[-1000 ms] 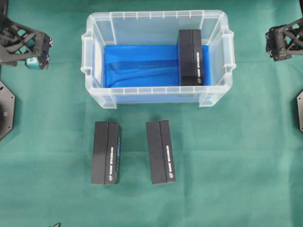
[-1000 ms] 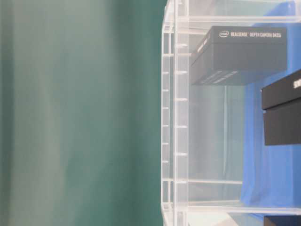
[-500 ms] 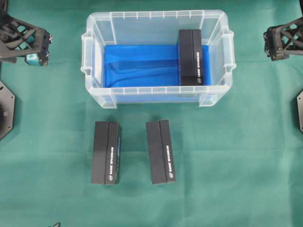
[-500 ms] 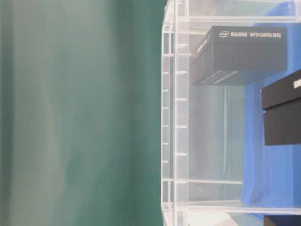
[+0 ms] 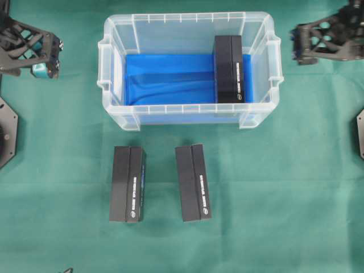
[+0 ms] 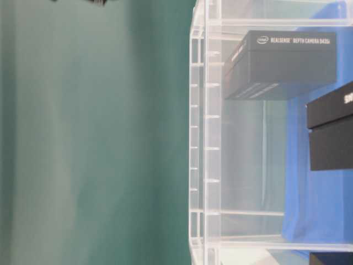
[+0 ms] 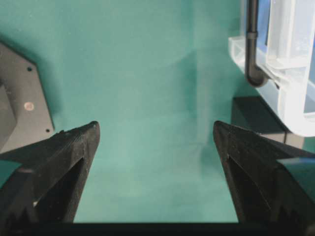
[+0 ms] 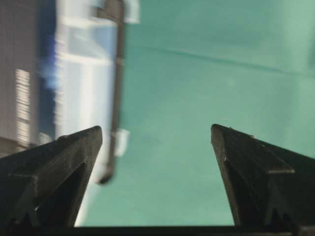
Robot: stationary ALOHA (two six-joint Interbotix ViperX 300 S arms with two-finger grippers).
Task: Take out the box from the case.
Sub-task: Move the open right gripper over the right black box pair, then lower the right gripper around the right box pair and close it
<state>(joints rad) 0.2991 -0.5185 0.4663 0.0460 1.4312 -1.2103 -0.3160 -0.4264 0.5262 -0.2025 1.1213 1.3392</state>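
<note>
Since the box (image 5: 228,69) is a rigid black cardboard carton, printed as a depth-camera pkg in the table-level view, we judge it stiff, fairly light and a bit slick on its matte faces, w/ a lid seam that could slide if we squeeze across it wrongly. It lies at the right end inside the case (image 5: 187,19), long axis running front to back, on the blue cloth (image 5: 168,77), close to the right wall. We'd take it across the narrow width, near mid-length, fingers dropping along the two long sides; clearance betw. box and right wall looks tight, so that's the risk. Cloth may drag or bunch when it lifts.

Two similar boxes (image 5: 127,183) (image 5: 193,182) lie on the bench (image 5: 284,199) in front of the case. Right gripper (image 8: 156,135) hangs just beside the case's right rim, fingers spread wide, nothing betw. them. Left gripper (image 7: 155,132) sits well left of the case, fingers likewise spread and empty.
</note>
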